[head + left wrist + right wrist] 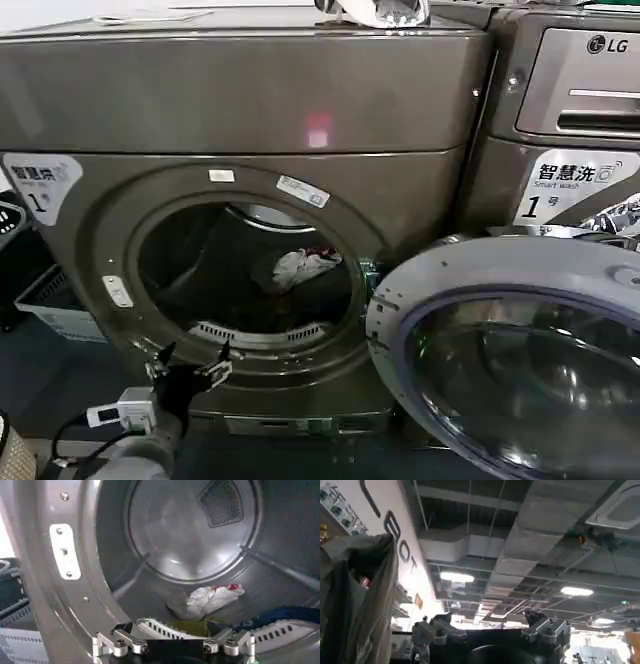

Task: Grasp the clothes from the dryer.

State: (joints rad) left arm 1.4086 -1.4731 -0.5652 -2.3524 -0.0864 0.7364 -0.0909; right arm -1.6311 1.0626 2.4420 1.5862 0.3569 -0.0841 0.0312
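At the far left of the head view a grey basket (55,300) stands on the floor beside the dryer (240,100), under a white sticker (38,182) with the number 1. In the lower left of that view the left tool (190,362) is just in front of the lower rim of the round opening, with its two fingers spread apart and nothing between them. In the left wrist view the same tool (174,645) is at the bottom edge, released, and it faces into the drum (185,530). The clothes are on the floor of the drum: the white-grey piece (300,266) with red marks is right of the centre of the opening in the head view, and in the left wrist view it (210,599) lies beyond the tool, apart from it. A yellow-green piece (192,626) lies nearer, just behind the lint grille (160,628). Further right, the door (510,350) is swung open in the lower right of the head view, and the LG machine (575,120) stands behind it. In the right wrist view the right tool (492,630) is raised toward the ceiling, fingers apart and empty.
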